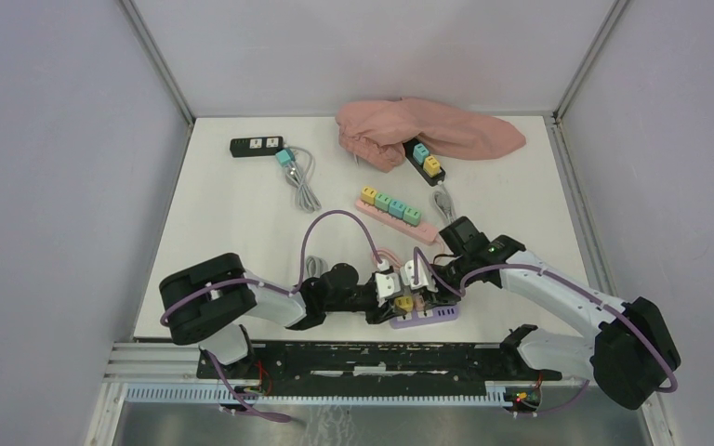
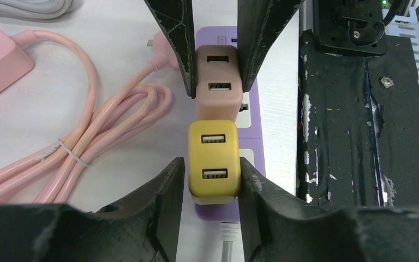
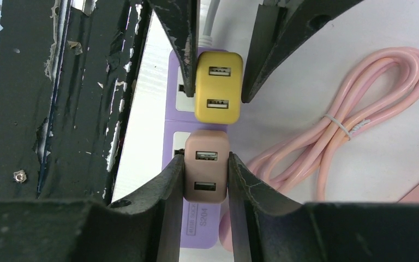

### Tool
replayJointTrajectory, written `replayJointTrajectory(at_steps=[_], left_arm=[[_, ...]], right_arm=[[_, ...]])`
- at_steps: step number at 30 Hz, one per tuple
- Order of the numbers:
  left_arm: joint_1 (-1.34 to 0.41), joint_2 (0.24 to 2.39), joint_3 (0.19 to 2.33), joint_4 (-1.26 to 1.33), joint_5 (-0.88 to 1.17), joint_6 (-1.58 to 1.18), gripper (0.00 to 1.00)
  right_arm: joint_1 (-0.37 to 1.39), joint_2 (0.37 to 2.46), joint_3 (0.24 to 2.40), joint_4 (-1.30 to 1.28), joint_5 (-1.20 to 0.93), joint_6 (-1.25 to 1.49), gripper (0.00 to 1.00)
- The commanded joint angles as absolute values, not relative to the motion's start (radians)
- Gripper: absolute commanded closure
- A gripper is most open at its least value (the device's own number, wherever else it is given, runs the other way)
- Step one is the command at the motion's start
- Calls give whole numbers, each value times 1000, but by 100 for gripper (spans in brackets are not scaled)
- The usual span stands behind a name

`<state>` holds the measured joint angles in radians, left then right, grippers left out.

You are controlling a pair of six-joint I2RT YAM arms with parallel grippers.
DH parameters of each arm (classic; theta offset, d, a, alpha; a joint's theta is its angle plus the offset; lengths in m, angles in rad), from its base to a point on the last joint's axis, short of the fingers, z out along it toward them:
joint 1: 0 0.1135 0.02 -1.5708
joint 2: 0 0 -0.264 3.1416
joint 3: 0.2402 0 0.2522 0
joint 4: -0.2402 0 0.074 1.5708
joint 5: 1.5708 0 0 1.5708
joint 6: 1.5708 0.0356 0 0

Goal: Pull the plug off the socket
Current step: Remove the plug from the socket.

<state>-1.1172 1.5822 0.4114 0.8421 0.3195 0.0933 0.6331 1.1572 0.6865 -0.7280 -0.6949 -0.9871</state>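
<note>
Pale purple across the power strip [image 2: 210,35], white on its socket faces. On top of it, mustard on the yellow plug [image 2: 214,158] and a dusty rose on the pink plug [image 2: 216,82]. Beside the strip, glossy pink along the coiled cable [image 2: 87,136], cinched with a white tie. Around the strip, matte black scratched pale on the fingers of the left gripper [image 2: 213,164] and right gripper [image 3: 206,158]. Beyond the strip: pink on a second strip [image 1: 390,208] bearing yellow, green, blue and green blocks; salmon on the cloth [image 1: 428,130]; black on a third strip [image 1: 257,146] with a teal plug [image 1: 284,156] and grey cord [image 1: 305,186]. White over the table [image 1: 242,232]
</note>
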Motion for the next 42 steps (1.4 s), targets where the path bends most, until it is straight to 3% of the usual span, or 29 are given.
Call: replayJointTrajectory(at_steps=[1, 6, 8, 20, 28, 38, 42], left_arm=[[-1124, 1592, 461, 951, 347, 75, 59], [-1124, 1591, 455, 937, 343, 89, 89], [-1124, 1589, 446, 929, 328, 103, 96], [-1125, 1588, 418, 887, 285, 180, 97], [-1125, 1654, 432, 906, 293, 175, 97], [-1122, 1698, 426, 902, 326, 162, 97], [-1121, 1718, 450, 888, 338, 157, 97]], right_arm=[[641, 1174, 735, -740, -687, -965, 99], [633, 1166, 736, -728, -678, -949, 100], [619, 1158, 737, -720, -681, -928, 100], [565, 1126, 732, -767, -777, -992, 100], [565, 1144, 765, -638, -796, -777, 100], [514, 1089, 748, -921, -916, -1156, 100], [568, 1114, 750, -812, -889, -1021, 100]])
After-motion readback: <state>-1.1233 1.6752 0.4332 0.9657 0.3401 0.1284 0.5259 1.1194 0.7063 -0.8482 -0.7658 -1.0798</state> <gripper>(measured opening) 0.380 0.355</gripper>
